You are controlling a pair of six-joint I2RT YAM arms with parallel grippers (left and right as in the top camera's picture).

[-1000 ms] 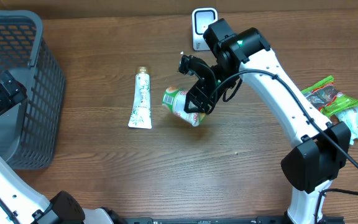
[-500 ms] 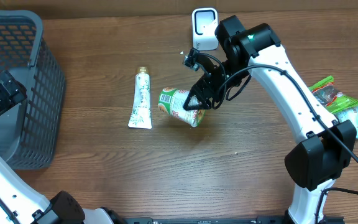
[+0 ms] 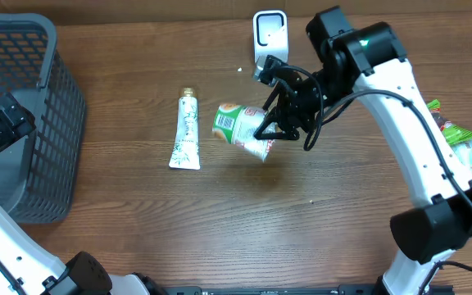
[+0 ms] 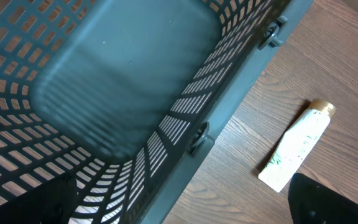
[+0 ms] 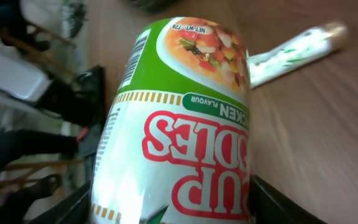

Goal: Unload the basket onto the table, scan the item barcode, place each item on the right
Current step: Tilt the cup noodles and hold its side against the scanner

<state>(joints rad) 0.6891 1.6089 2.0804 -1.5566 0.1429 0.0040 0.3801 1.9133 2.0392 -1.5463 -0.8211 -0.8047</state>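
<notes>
Showing the scanning task under way on a brown wooden table (image 3: 220,229). The right gripper (image 3: 270,129) has its jaws clamped on a green-and-white instant-noodle cup (image 3: 238,129) with red lettering, its black fingers (image 5: 73,208) pressing the cup's flanks in the right wrist view. The cup is held tilted in the air above the middle of the table, towards the far edge. Its long axis slants from far-left to near-right. The green end with the food picture points to the left edge, and the white end points towards the near-right, under the gripper. The cup is clear of the wood. A black-and-white barcode (image 5: 139,45) runs along the cup's side, at the left of the cup in the right wrist view.

A white, rounded-square barcode scanner (image 3: 269,33) stands at the far edge, near the cup and just right of it. A white squeeze tube with a gold cap (image 3: 186,131) lies left of the cup and apart from it, cap towards the far edge. A grey plastic lattice basket (image 3: 39,74) fills the far-left corner. The left gripper (image 3: 2,123) hangs over the basket, jaws wide apart with nothing between them. Green snack packets (image 3: 457,131) lie at the right edge, partly hidden by the right arm.
</notes>
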